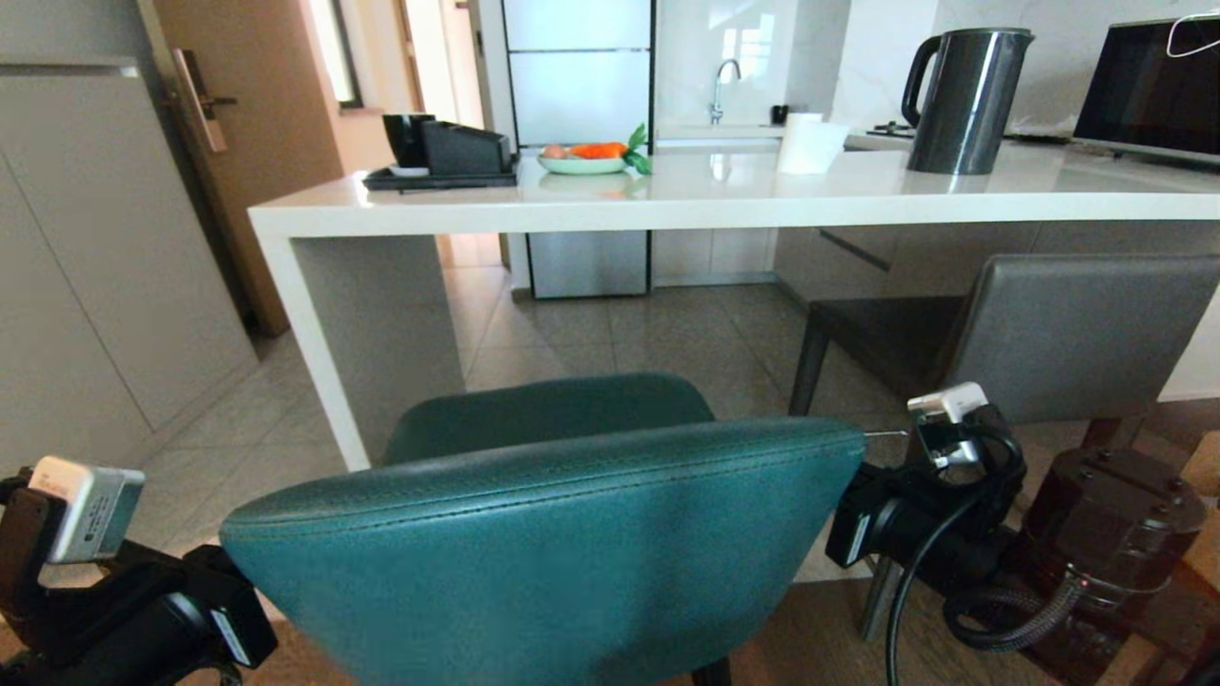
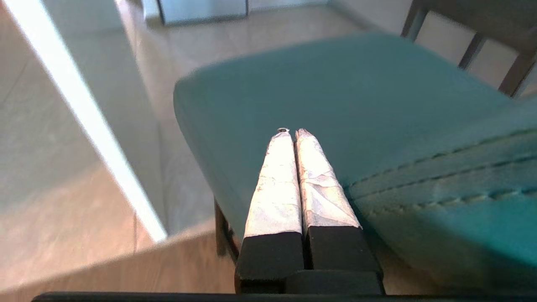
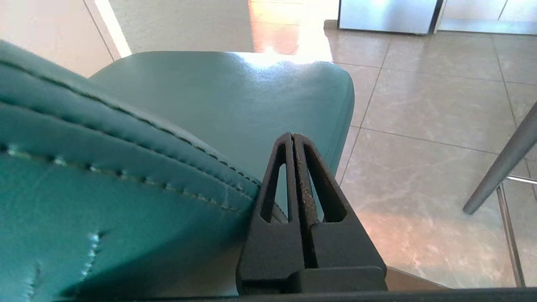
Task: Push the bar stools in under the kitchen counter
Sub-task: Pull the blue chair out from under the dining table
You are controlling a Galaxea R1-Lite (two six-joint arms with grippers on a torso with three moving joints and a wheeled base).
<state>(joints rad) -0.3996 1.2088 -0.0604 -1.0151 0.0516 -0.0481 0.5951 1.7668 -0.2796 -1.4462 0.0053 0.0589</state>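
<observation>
The teal bar stool (image 1: 543, 534) stands right in front of me, its rounded back toward me and its seat (image 1: 548, 410) short of the kitchen counter (image 1: 667, 195). My left gripper (image 2: 293, 132), with white-wrapped fingers, is shut and empty, lying along the left end of the stool's back (image 2: 453, 176) above the seat edge. My right gripper (image 3: 292, 135), with black fingers, is shut and empty against the right end of the back (image 3: 126, 167). In the head view the back hides both sets of fingers. The grey bar stool (image 1: 1067, 333) stands to the right, its seat under the counter.
The counter's white slab end leg (image 1: 315, 353) stands left of the teal stool. On the counter are a black tray (image 1: 443, 176), a plate of carrots (image 1: 581, 162), a white paper roll (image 1: 808, 143), a dark kettle (image 1: 963, 100) and a screen (image 1: 1148, 86). Cabinets (image 1: 95, 286) line the left wall.
</observation>
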